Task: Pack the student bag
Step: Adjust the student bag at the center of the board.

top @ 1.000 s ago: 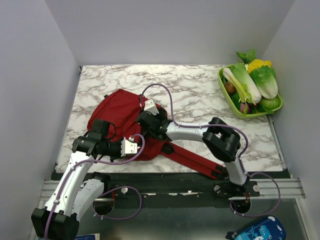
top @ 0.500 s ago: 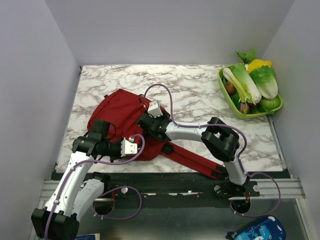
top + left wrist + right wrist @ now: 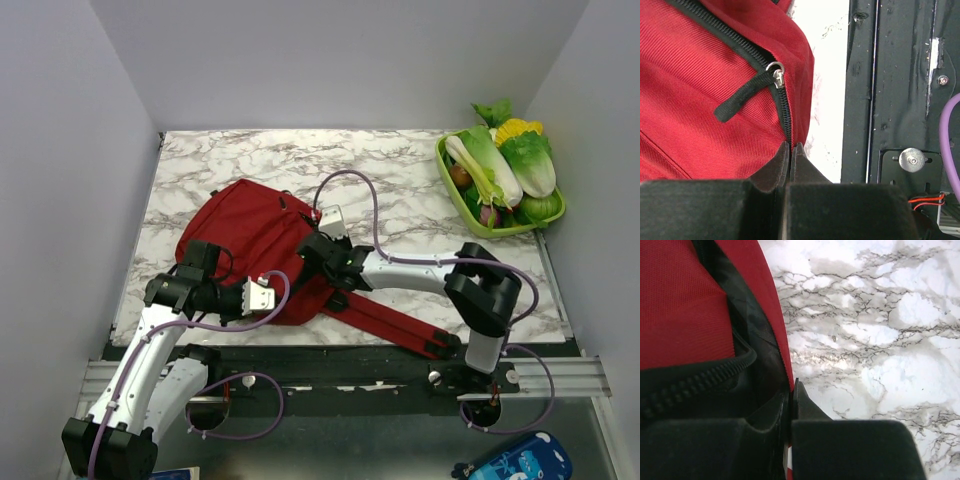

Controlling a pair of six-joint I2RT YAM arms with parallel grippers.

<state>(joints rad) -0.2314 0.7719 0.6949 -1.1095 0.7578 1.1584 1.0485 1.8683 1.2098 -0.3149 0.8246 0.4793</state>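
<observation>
From above, you have the student bag [image 3: 250, 235] lying flat on the left half of the marble table [image 3: 400, 170], its red straps trailing toward the near edge at the right. Your left gripper [image 3: 280, 298] sits at the bag's near edge, and your right gripper [image 3: 312, 255] is on the bag's right side, just above the straps. A green basket [image 3: 497, 233] of vegetables stands well apart at the far right.

In the left wrist view, your left fingers are pressed together, pinching the bag's red fabric where the black zipper runs down to them. The metal zipper pull [image 3: 775, 68] with its black webbing tab [image 3: 740, 97] lies just beyond the tips. The black rail [image 3: 900, 75] is on the right.

In the right wrist view, your right fingers are closed narrow on the bag's red rim, with dark lining and zipper teeth [image 3: 695, 380] to the left.
</observation>
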